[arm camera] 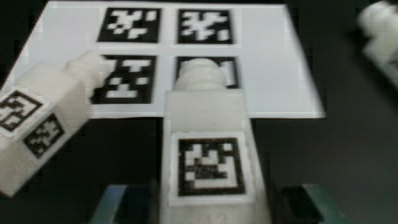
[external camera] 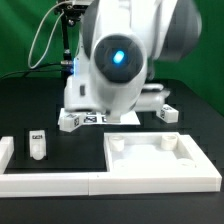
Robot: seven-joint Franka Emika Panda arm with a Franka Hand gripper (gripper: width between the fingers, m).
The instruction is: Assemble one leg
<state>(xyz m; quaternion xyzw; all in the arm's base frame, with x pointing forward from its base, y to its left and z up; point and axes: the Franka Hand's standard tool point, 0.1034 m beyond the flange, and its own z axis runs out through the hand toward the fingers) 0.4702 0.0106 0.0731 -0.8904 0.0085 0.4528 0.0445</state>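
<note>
1. No letters, numbers or brand names are showing legibly anywhere.
2. The thin flat white marker board (arm camera: 285,85) is carrying four square black-and-white marker tags.
3. The small white plastic post-shaped leg (arm camera: 210,115) nearest the camera is bearing one such coded tag; a second white leg (arm camera: 45,110) just beside it is showing another.

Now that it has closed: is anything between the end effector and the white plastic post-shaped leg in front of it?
Nothing visible: the white tagged leg is held in the end effector; a second white leg lies beside it.

One leg (arm camera: 208,140) sits beside another leg (arm camera: 39,115), near the marker board (arm camera: 270,85).
</note>
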